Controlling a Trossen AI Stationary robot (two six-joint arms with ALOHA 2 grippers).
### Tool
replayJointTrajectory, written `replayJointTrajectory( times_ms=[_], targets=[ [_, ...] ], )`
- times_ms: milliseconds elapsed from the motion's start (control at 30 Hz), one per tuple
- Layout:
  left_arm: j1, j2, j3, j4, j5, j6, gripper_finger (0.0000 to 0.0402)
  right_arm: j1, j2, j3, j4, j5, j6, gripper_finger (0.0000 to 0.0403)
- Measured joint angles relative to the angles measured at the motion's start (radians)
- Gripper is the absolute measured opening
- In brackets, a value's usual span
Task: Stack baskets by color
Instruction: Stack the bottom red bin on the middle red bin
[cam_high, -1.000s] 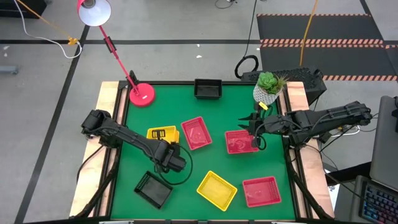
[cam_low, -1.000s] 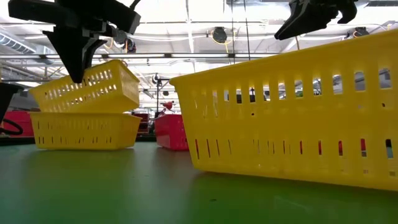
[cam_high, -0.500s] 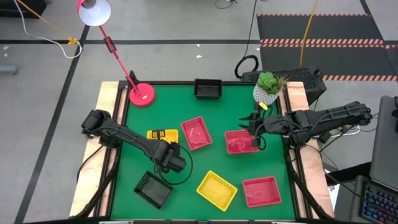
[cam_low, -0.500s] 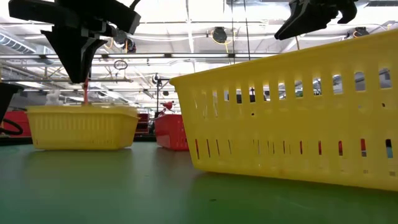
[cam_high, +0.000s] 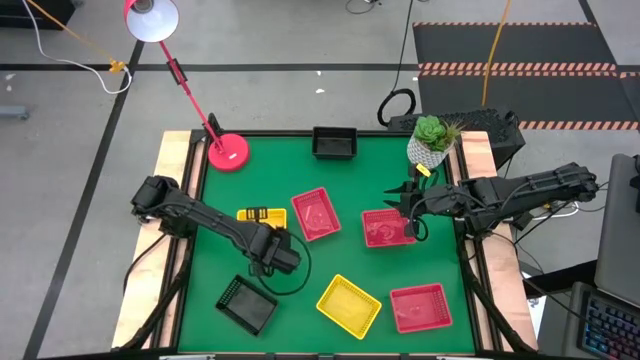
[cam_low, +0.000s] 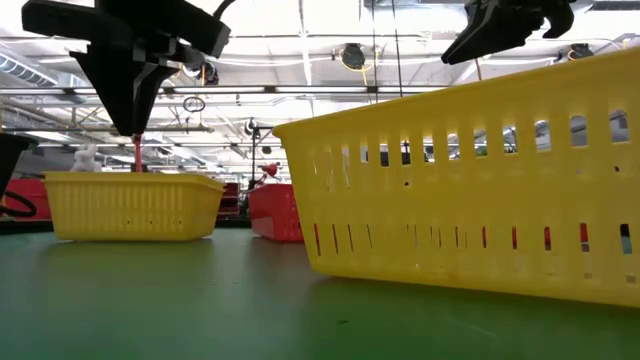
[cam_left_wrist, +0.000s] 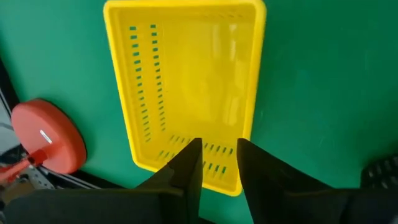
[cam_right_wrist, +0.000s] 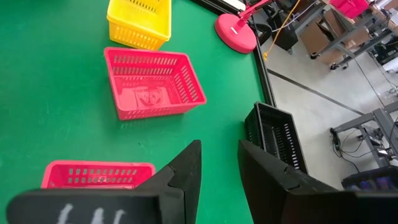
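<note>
— Green desk (cam_high: 330, 170) under both arms; where's the next yellow one?

— The loose yellow basket (cam_high: 348, 304) lies toward the near edge, right of the left tool (cam_high: 268, 262), long axis slanted. The yellow stack (cam_high: 261, 215) sits just behind that tool.

— Its fingers?

— Slightly spread, holding nothing. The right tool (cam_high: 407, 216) hovers spread over a red basket (cam_high: 386, 228), so the left arm looks nearer.

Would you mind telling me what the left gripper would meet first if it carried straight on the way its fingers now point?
Most likely the yellow basket: the left gripper hangs open right above its near end wall, so it would probably touch that rim or the floor just inside it, though depth is hard to judge.
</note>
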Motion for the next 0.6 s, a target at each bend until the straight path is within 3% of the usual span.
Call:
replayJointTrajectory(
  times_ms=[133, 267, 600],
  targets=[
    [0.011, 0.000, 0.000, 0.039, -0.017, 0.080, 0.0087, 0.000, 0.000, 0.000, 0.000, 0.000, 0.053, 0.0100],
    [0.034, -0.035, 0.000, 0.179, -0.069, 0.182, 0.0068, 0.000, 0.000, 0.000, 0.000, 0.000, 0.097, 0.0100],
    [0.126, -0.265, 0.000, 0.489, -0.183, 0.473, 0.0008, 0.001, 0.000, 0.000, 0.013, -0.001, 0.165, 0.0100]
  ],
)
